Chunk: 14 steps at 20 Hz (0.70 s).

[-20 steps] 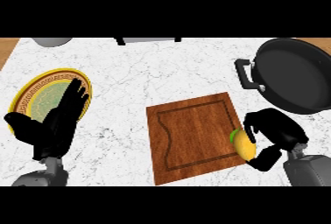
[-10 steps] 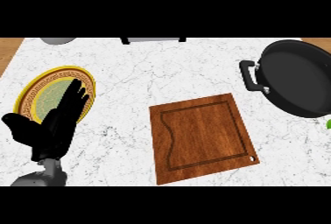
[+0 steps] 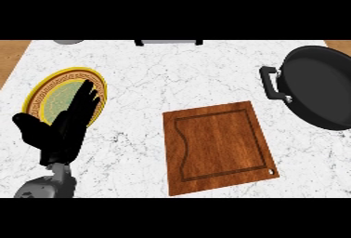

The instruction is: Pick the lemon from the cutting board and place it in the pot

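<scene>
- The marble bench (image 3: 205, 74) is seen from above.
- The black pot (image 3: 322, 88) is set at the right edge.
- The wooden cutting board (image 3: 219, 146) lies bare at centre.
- The left hand (image 3: 65, 128) rests over the yellow-rimmed plate (image 3: 48, 90), fingers released.
- The lemon and the right hand are out of view.

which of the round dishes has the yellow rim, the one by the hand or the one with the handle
The plate at the left, beside the left hand, has the yellow patterned rim. The pot at the right is plain black with a handle.
</scene>
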Motion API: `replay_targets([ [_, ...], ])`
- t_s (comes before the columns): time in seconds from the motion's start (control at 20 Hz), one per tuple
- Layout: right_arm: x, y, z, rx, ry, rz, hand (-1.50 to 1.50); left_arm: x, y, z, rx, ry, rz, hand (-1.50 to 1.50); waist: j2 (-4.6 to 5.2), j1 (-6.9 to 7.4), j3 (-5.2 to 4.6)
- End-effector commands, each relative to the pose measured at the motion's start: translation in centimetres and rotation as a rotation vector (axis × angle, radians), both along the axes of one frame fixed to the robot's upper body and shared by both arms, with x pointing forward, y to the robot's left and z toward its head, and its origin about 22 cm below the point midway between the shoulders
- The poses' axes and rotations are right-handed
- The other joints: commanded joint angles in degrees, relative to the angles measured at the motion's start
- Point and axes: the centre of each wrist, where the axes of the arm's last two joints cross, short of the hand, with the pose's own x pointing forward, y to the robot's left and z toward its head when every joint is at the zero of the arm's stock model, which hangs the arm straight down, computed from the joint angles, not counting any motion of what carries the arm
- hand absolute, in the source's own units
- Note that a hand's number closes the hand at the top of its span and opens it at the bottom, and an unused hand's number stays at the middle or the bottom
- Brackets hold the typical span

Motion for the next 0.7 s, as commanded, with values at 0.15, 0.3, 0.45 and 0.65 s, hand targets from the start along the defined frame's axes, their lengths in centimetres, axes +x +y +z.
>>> replay_targets([
  [0.15,0.3,2.2,7.7,-0.011,-0.23,0.14,1.5,0.2,-1.1,-0.3,0.011,0.003,-0.019,0.0,0.16,1.19,-0.02],
  [0.3,0.3,3.2,10.2,0.019,-0.292,0.177,1.5,1.3,-2.5,0.4,0.001,0.004,-0.025,0.0,0.17,1.12,-0.02],
  [0.45,1.2,5.5,11.8,0.036,-0.266,0.165,1.5,0.4,-0.9,1.5,0.006,-0.031,-0.022,0.0,0.12,1.54,-0.03],
  [0.65,5.3,4.8,12.8,0.066,-0.225,0.138,1.5,0.0,-0.4,-1.2,0.001,-0.006,-0.029,0.0,0.36,2.11,-0.03],
])
